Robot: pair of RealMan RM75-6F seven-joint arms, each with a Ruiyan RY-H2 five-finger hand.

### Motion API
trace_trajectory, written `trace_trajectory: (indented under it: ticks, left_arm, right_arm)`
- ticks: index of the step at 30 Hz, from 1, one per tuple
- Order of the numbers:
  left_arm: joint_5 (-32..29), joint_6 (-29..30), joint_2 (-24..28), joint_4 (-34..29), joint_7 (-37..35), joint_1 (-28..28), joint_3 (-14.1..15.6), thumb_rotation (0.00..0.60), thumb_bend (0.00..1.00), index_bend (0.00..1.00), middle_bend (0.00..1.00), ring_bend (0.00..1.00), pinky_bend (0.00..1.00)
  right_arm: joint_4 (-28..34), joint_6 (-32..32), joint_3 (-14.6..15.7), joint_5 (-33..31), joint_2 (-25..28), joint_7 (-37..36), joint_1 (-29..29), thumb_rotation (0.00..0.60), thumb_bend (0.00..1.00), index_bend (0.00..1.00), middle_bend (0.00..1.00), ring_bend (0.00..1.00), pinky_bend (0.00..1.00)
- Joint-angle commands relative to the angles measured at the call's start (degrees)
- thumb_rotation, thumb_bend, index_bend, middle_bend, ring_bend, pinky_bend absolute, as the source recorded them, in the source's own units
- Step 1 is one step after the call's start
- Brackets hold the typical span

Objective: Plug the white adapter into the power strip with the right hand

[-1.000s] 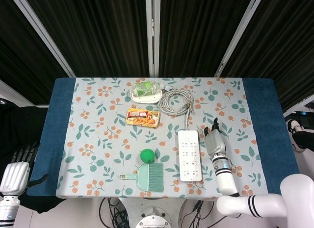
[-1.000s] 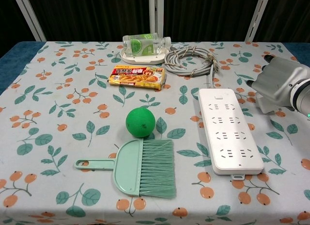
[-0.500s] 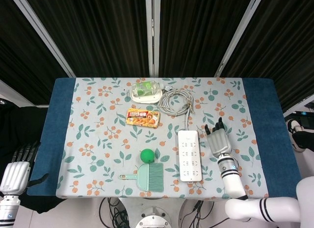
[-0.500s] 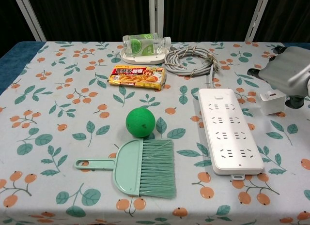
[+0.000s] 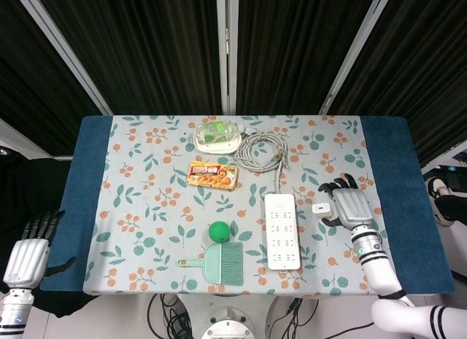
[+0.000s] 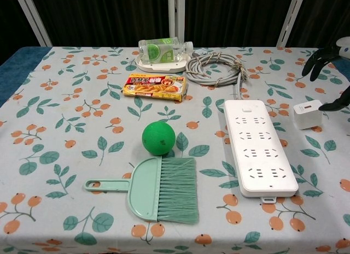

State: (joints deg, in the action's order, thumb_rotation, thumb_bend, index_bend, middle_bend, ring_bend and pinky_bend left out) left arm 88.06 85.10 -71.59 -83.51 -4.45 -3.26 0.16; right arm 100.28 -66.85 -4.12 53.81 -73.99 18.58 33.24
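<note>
The white adapter [image 5: 320,208] [image 6: 307,114] lies on the tablecloth, just right of the white power strip [image 5: 282,230] [image 6: 258,147]. My right hand [image 5: 351,205] hovers right of the adapter with fingers spread and nothing in it; in the chest view only its dark fingertips [image 6: 321,54] show at the right edge. The strip's sockets are all empty. My left hand [image 5: 28,253] hangs beside the table's left edge, fingers apart and empty.
A coiled grey cable [image 5: 259,150] runs from the strip's far end. A green ball [image 6: 158,137], a green dustpan with brush [image 6: 161,190], a yellow food box [image 6: 155,86] and a bottle on a white dish [image 6: 163,51] lie left of the strip.
My right hand has drawn away rightwards from over the adapter, uncovering it on the cloth. The adapter stays put beside the strip. The left hand barely moved.
</note>
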Motion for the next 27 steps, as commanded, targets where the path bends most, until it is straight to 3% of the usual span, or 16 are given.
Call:
trace_trajectory:
  ticks: [1, 6, 13, 27]
  left_arm:
    - [0.0, 0.1, 0.3, -0.6, 0.5, 0.1, 0.0, 0.6, 0.13, 0.0, 0.0, 0.0, 0.0]
    - [-0.2, 0.2, 0.6, -1.7, 1.4, 0.3, 0.2, 0.6, 0.13, 0.0, 0.0, 0.0, 0.0]
    - [-0.3, 0.4, 0.8, -2.6, 2.2, 0.4, 0.1, 0.6, 0.13, 0.0, 0.0, 0.0, 0.0]
    - [-0.8, 0.4, 0.7, -2.5, 1.9, 0.7, 0.2, 0.6, 0.13, 0.0, 0.0, 0.0, 0.0]
  right_arm:
    - [-10.0, 5.9, -0.8, 12.7, 1.0, -17.6, -5.5, 0.6, 0.05, 0.33, 0.31, 0.13, 0.0]
    - [-16.1, 8.0, -0.6, 14.8, -2.1, -22.2, -5.5, 0.6, 0.05, 0.36, 0.34, 0.15, 0.0]
    - [-21.7, 9.8, -0.5, 16.2, -5.5, -21.0, -4.5, 0.6, 0.07, 0.41, 0.37, 0.17, 0.0]
    - [-24.7, 11.4, -1.9, 16.4, -8.2, -20.2, -3.8, 0.6, 0.13, 0.46, 0.41, 0.2, 0.0]
